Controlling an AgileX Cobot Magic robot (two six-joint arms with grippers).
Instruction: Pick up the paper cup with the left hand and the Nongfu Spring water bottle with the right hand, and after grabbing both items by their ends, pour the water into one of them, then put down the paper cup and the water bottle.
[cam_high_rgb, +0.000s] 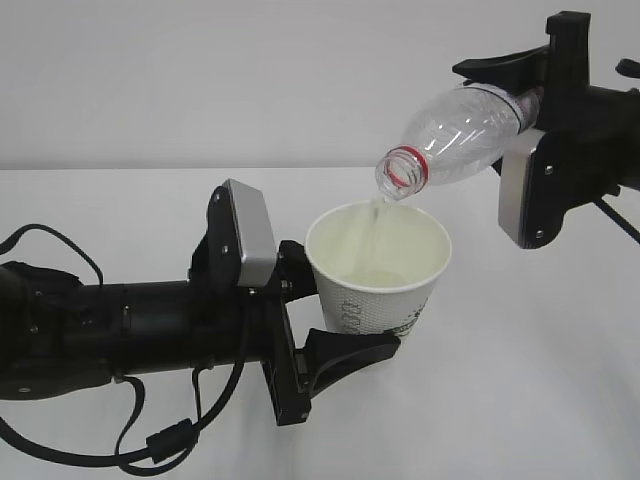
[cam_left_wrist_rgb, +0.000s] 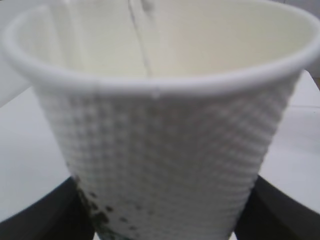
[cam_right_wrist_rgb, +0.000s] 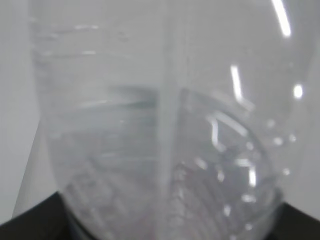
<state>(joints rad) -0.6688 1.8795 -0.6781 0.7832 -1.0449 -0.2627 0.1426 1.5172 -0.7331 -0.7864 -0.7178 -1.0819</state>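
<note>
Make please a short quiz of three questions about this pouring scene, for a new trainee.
1. True or false: the paper cup stands on the table.
2. Which gripper holds the Nongfu Spring water bottle: A left, B right?
3. Where does the bottle's mouth point?

Key: 1 false, the left hand holds it up. 2 B, the right hand. 3 Down toward the cup, with the water falling in.

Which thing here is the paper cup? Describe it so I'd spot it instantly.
Follow the black arm on the left to its tool. It grips the paper cup, upright under the tilted clear bottle's red-ringed mouth. Unlike the see-through bottle, it is white, opaque and tapered.
</note>
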